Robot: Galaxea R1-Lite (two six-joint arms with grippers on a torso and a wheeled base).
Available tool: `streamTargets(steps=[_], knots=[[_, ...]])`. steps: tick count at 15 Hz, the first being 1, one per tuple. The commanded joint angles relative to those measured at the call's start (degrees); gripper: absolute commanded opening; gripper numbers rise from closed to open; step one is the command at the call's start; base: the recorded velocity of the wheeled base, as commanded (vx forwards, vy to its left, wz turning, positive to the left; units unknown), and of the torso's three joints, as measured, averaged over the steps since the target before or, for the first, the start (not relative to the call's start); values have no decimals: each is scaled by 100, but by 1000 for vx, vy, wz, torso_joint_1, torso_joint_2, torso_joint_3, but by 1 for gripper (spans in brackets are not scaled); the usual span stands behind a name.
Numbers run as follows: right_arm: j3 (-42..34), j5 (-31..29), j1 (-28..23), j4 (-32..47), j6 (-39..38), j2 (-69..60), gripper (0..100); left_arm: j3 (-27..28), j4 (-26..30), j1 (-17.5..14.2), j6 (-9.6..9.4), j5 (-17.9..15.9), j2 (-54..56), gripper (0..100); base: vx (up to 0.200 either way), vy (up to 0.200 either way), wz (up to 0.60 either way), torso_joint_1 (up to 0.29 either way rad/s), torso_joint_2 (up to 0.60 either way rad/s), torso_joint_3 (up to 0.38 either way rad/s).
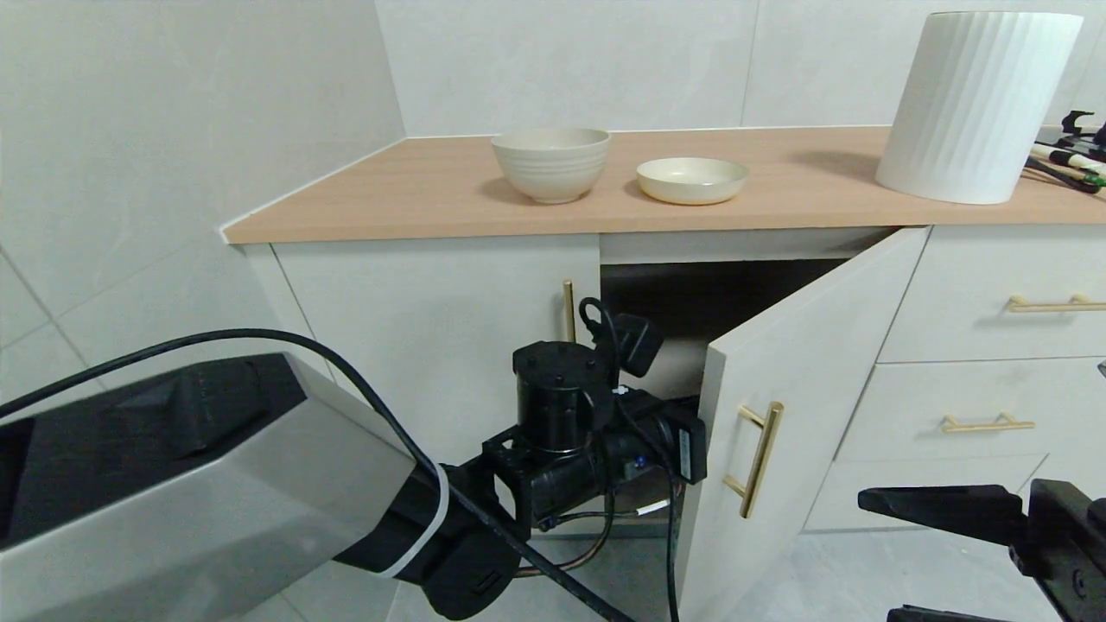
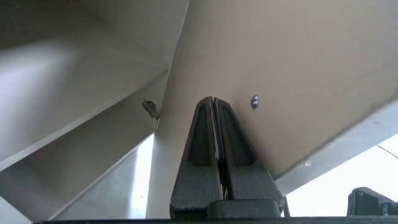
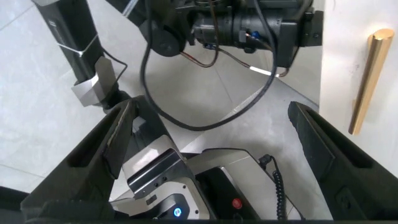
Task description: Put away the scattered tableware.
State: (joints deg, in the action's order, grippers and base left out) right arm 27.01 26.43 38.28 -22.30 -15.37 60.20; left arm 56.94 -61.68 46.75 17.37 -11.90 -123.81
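Note:
A cream ribbed bowl (image 1: pixel 551 162) and a shallow cream dish (image 1: pixel 691 180) stand side by side on the wooden countertop (image 1: pixel 415 194). Below them the cabinet door (image 1: pixel 799 371) hangs partly open. My left wrist (image 1: pixel 596 415) is low in the opening, its fingers hidden behind the door. In the left wrist view my left gripper (image 2: pixel 213 104) is shut on nothing, tips against the door's inner face (image 2: pixel 298 68). My right gripper (image 1: pixel 877 557) is open and empty, low in front of the door; in its own view, the right gripper (image 3: pixel 211 109) looks at the left wrist (image 3: pixel 249 28).
A tall white ribbed container (image 1: pixel 976 104) stands at the counter's right, with some utensils (image 1: pixel 1071 164) beyond it. The door carries a gold handle (image 1: pixel 760 458) (image 3: pixel 370 81). Drawers with gold handles (image 1: pixel 1054 303) are to the right. A tiled wall closes the left side.

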Motion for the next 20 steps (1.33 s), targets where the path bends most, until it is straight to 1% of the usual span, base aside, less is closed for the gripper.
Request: streamTargets(steps=[1,4,8,11,13,14,15,16,17,18,19,20], knots=[[-3,-6,4,-3,-1,1,100,19,-1,18,3,3,-38,0,0,0,0,0,0,0],[-3,-6,4,-3,-1,1,100,36,-1,27,-6,-6,-82,0,-200,0,0,4,1,1],[-3,-6,4,-3,-1,-8,100,238,25,18,3,-6,-188,0,0,0,0,0,0,0],[-3,-6,4,-3,-1,-17,100,397,201,36,3,3,-232,0,0,0,0,0,0,0],[-3,29,57,-3,-1,-17,100,397,289,335,-6,205,-232,0,0,0,0,0,0,0],[-30,20,215,-3,-1,-34,100,405,289,528,-6,293,-196,0,0,0,0,0,0,0],[-47,29,312,-3,-1,-105,100,397,289,695,-6,293,-170,0,0,0,0,0,0,0],[-117,73,479,6,-1,-254,100,344,280,1152,-6,285,-38,0,0,0,0,0,0,0],[-161,257,575,6,-1,-395,100,221,262,1512,-6,285,85,0,0,0,0,0,0,0],[-179,372,575,6,-1,-456,100,-34,253,1671,-15,258,269,0,0,0,0,0,0,0],[-179,363,567,6,8,-439,100,-192,253,1644,-15,188,340,0,0,0,0,0,0,0],[-170,363,567,6,8,-421,100,-192,253,1363,-6,188,296,0,0,0,0,0,0,0]])
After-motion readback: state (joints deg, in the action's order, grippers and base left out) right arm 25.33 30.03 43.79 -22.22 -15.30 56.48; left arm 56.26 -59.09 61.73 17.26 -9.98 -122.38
